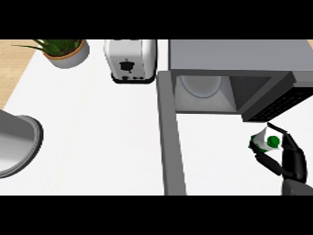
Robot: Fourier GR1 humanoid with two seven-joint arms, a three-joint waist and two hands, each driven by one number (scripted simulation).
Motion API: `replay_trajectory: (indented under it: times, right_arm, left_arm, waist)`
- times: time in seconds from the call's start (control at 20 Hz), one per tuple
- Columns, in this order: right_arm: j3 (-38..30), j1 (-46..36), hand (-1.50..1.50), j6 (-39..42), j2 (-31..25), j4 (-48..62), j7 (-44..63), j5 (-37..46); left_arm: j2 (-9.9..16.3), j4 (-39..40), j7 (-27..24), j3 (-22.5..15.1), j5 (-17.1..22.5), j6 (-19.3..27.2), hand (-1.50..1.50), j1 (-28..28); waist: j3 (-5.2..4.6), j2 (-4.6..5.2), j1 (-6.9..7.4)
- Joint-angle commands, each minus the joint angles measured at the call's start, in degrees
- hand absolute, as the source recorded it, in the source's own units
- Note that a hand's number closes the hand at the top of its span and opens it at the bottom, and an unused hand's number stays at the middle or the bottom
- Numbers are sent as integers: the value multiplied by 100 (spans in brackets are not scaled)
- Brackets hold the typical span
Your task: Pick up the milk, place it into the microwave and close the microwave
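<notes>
Head view: right hand (pixel 287 158) grips green-dotted milk (pixel 266 140); no readable writing.

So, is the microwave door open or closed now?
Open: the microwave door swings out toward the robot, showing the inside with its round plate.

The microwave (pixel 243 62) cavity stands open toward the table's (pixel 97 133) near side. Its open door (pixel 170 137) juts forward as a wall on the left, and the control panel (pixel 281 103) flanks the right. A toaster (pixel 130 59), plant (pixel 64 50) and grey pot (pixel 6 144) stand further left.
</notes>
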Motion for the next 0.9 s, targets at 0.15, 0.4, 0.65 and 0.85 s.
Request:
replay_trajectory:
  times: [0.15, 0.4, 0.65, 0.85]
  right_arm:
    - [181, -358, 150, -555, 58, 444, -968, 382]
    - [176, -572, 150, -64, 92, 512, -1106, 305]
    - [636, -927, 150, 64, 445, 461, -983, 659]
    - [868, -828, 150, 707, 398, 327, -1074, 725]
  left_arm:
    - [155, -322, 166, 240, 405, -16, -150, 98]
    - [-76, -150, -113, 170, 101, -155, -150, 56]
    - [-11, -386, 172, 77, 237, -51, -150, 62]
    - [55, -23, -87, 364, 414, -279, -150, 118]
  waist:
    - [4, 6, 43]
    - [1, 8, 21]
    - [3, 11, 28]
    - [-6, -12, -9]
